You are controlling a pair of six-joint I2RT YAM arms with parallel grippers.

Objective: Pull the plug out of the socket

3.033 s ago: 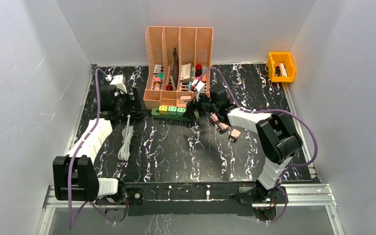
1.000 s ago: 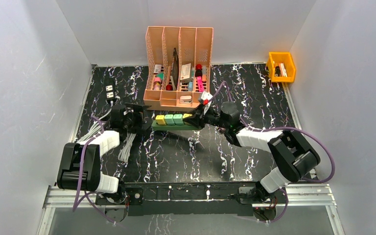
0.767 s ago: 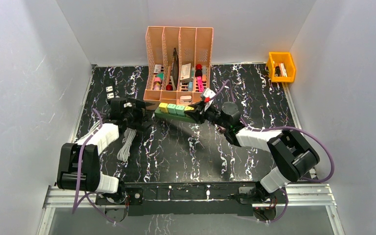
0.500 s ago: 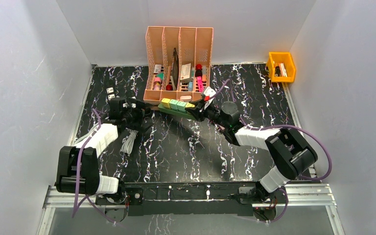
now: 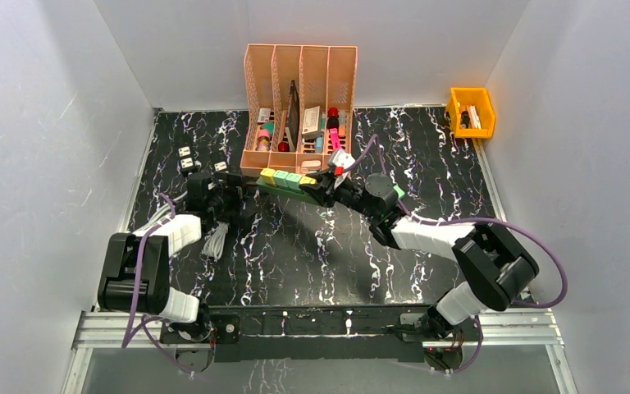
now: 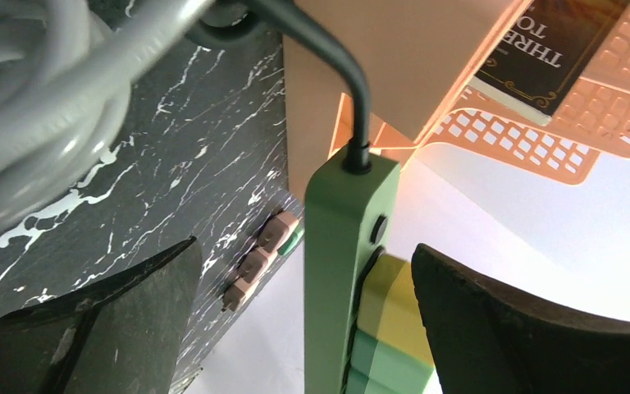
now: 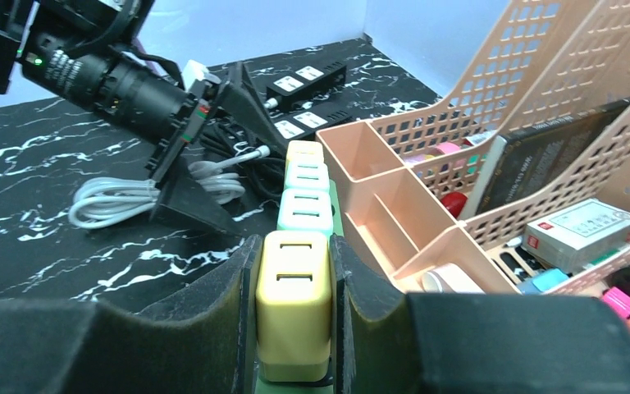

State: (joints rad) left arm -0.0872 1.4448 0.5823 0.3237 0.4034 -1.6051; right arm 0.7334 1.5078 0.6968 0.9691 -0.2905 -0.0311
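The socket is a green power strip (image 5: 283, 185) slanted in front of the file organiser, with a row of yellow and mint plugs in it. My right gripper (image 5: 318, 188) is shut on the yellow plug (image 7: 294, 300) at the strip's right end, and its pads (image 7: 231, 316) press both sides of the plug. My left gripper (image 5: 234, 199) is open at the strip's left, corded end. In the left wrist view the strip (image 6: 340, 271) stands between the wide-apart fingers (image 6: 143, 304) without touching them. Its dark cord (image 6: 353, 90) runs off the end.
A peach file organiser (image 5: 299, 98) full of items stands right behind the strip. A coiled white cable (image 5: 213, 240) and black socket blocks (image 5: 186, 158) lie by the left arm. Loose pink plugs (image 6: 256, 264) lie on the marble table. An orange bin (image 5: 471, 111) sits at the back right.
My right gripper has closed on the yellow plug and lifted the strip. The left gripper stayed open at the corded end.
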